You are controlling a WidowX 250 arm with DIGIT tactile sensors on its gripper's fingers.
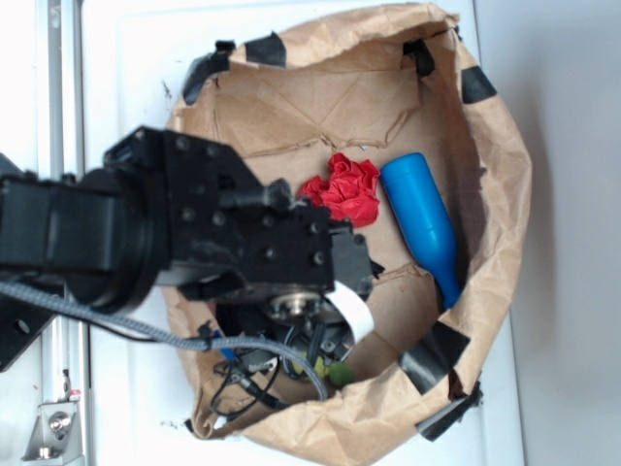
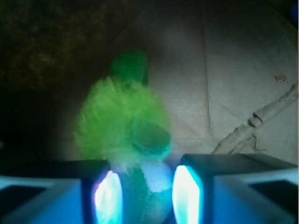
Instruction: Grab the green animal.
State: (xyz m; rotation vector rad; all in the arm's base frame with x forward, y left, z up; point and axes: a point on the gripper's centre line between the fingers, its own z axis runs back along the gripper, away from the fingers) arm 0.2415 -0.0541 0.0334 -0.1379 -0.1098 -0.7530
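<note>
- The black robot arm [image 1: 184,228] is reaching over the left rim of the crumpled brown paper bag [image 1: 500,155] lying on the white desk [image 1: 126,58].
- The pincer [image 2: 148,193] is standing partly open, its pads flanking the fuzzy lime-green plush animal [image 2: 124,116]; contact unclear.
- The crumpled red wad [image 1: 347,189] and blue plastic bottle [image 1: 422,218] are lying rightward, bare paper beneath them.

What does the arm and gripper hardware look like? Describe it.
The arm is blocky matte black with visible screw heads. A grey braided cable trails beneath it, plus thin black and blue wires. In the wrist view, the gripper has two pale, glossy finger pads.
</note>
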